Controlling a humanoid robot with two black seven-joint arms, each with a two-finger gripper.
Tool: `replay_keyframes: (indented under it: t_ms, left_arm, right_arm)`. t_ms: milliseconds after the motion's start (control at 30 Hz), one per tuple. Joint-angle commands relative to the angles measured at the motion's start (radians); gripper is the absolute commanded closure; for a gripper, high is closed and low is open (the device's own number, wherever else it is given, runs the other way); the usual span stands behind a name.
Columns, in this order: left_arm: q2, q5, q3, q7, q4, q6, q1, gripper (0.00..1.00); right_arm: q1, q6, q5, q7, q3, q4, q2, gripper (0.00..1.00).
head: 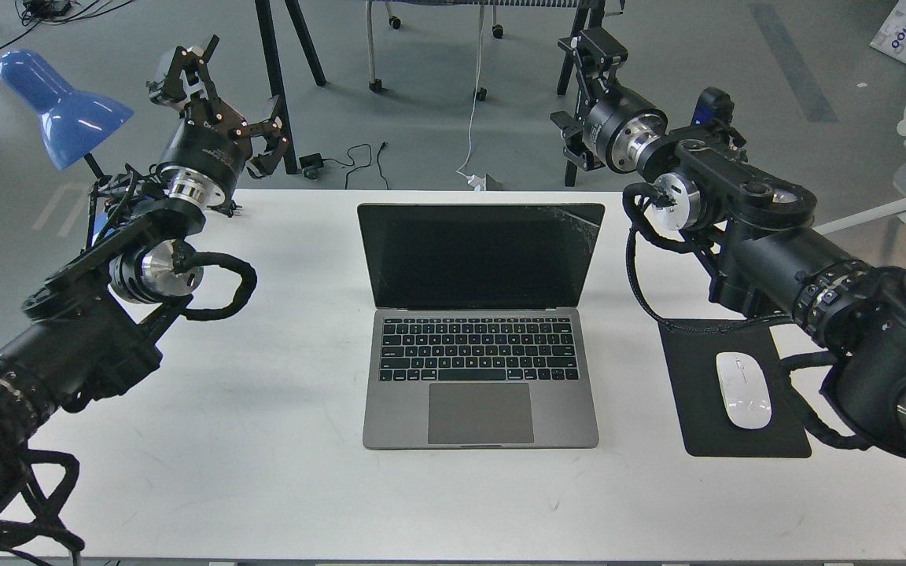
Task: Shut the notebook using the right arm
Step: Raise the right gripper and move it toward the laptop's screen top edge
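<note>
Laptop open at centre of surface, both arms raised off to the sides, nothing gripped.

Laptop (481, 326) sits mid-surface (264, 440), lid up, black screen facing the camera w/ cracks at its top right corner; keyboard & trackpad toward the near edge. Right arm (744, 228) comes in from the right, its gripper (591, 55) up beyond the far edge of the surface, above & to the right of the screen's cracked corner, well apart from the lid; the jaws are open, holding nothing. Left gripper (221, 98) is raised near the far left corner, jaws spread, holding nothing, well left of the laptop. Black mouse pad (744, 389) w/ white mouse (744, 389) lies right of the laptop, under the right arm. Blue lamp (60, 106) at far left.
</note>
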Motion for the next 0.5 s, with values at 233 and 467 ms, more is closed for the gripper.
replay_keyframes:
  t_ms: [233,467]
  left_arm:
    - [-0.002,0.0,-0.002,0.0,0.0,0.0,0.001,0.0]
    - [0.001,0.0,-0.002,0.0,0.0,0.0,0.001,0.0]
  right_arm:
    - [0.003,0.033,-0.004,-0.007,-0.13,0.015,0.0,0.0]
    - [0.008,0.102,-0.004,-0.02,-0.167,0.02,0.0,0.0]
